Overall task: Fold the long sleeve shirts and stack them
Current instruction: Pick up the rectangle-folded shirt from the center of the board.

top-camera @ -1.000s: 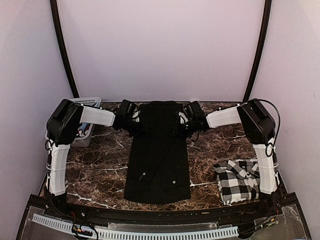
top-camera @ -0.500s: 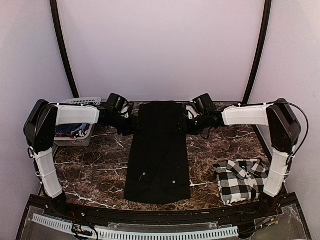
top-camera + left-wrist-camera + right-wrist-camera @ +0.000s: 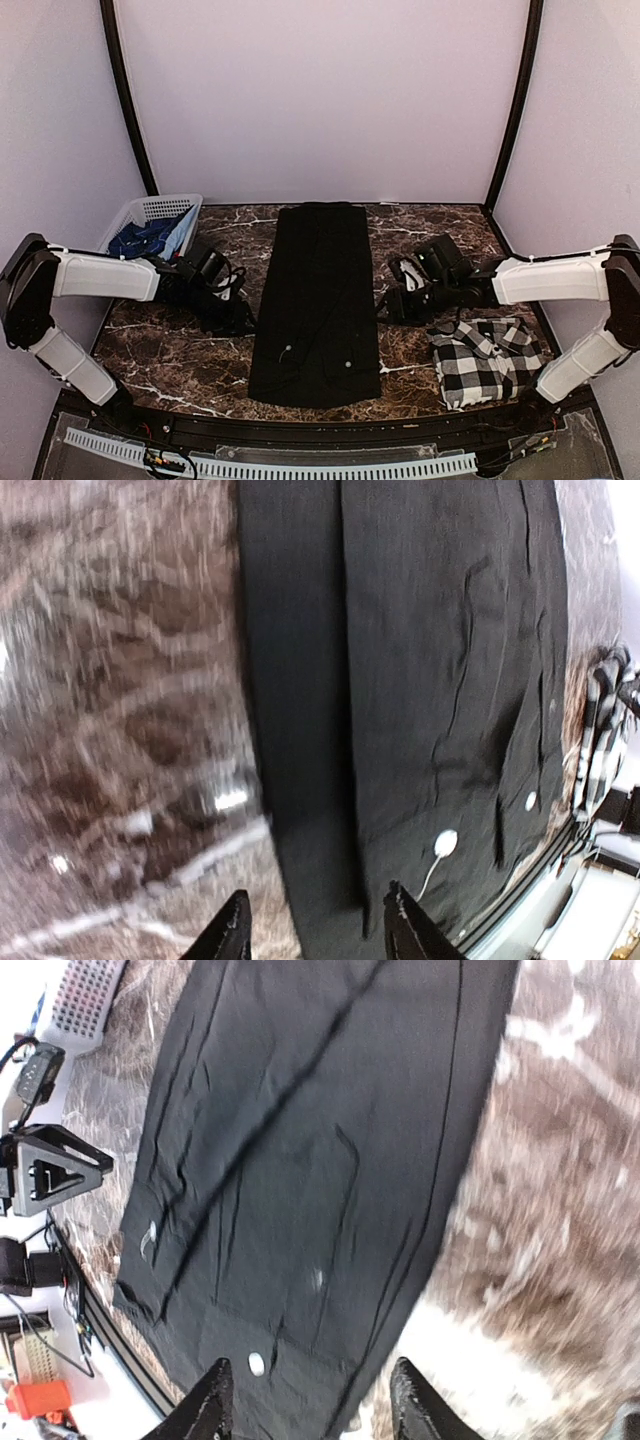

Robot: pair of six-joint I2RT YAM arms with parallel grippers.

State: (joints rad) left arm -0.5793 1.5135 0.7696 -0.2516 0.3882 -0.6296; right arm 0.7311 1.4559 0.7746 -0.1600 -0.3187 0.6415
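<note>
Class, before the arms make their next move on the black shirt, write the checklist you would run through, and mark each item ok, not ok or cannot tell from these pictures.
1. Left gripper empty, jaws apart: ok.
2. Right gripper empty, jaws apart: ok.
3. Black shirt flat in one long strip on the table: ok.
4. Its sleeves fully tucked inside: cannot tell.
5. Checked shirt folded, clear of the black one: ok.
6. Shirts stacked: not ok, they lie apart.
</note>
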